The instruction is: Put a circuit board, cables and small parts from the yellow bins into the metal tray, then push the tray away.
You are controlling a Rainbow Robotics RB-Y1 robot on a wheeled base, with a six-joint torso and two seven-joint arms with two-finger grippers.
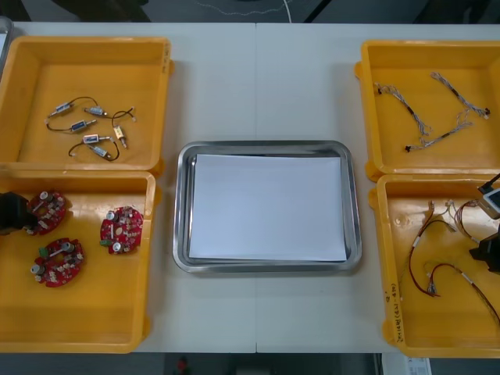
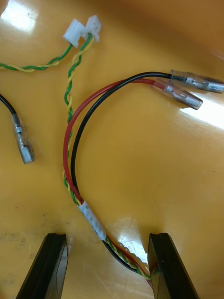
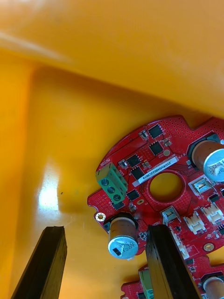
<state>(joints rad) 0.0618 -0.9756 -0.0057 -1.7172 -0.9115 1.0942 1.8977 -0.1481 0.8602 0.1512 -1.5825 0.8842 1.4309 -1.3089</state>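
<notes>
My left gripper (image 1: pixel 14 212) is low in the near-left yellow bin (image 1: pixel 78 312), at the left edge of a round red circuit board (image 1: pixel 48 211). In the left wrist view the left gripper (image 3: pixel 105 229) is open, and the board (image 3: pixel 158 187) has its edge and a capacitor between the fingers. My right gripper (image 1: pixel 488 251) is in the near-right yellow bin (image 1: pixel 437 320) over the red and yellow cables (image 1: pixel 430 250). It (image 2: pixel 106 236) is open too, and a cable bundle (image 2: pixel 70 140) with a white sleeve runs between its fingers. The metal tray (image 1: pixel 181 211), white inside, lies at the centre.
Two more circuit boards (image 1: pixel 121 229) (image 1: pixel 57 262) lie in the near-left bin. The far-left bin (image 1: pixel 39 55) holds small metal parts (image 1: pixel 90 129) on black leads. Twisted blue and white cables (image 1: pixel 437 117) lie in the far-right bin (image 1: pixel 375 55).
</notes>
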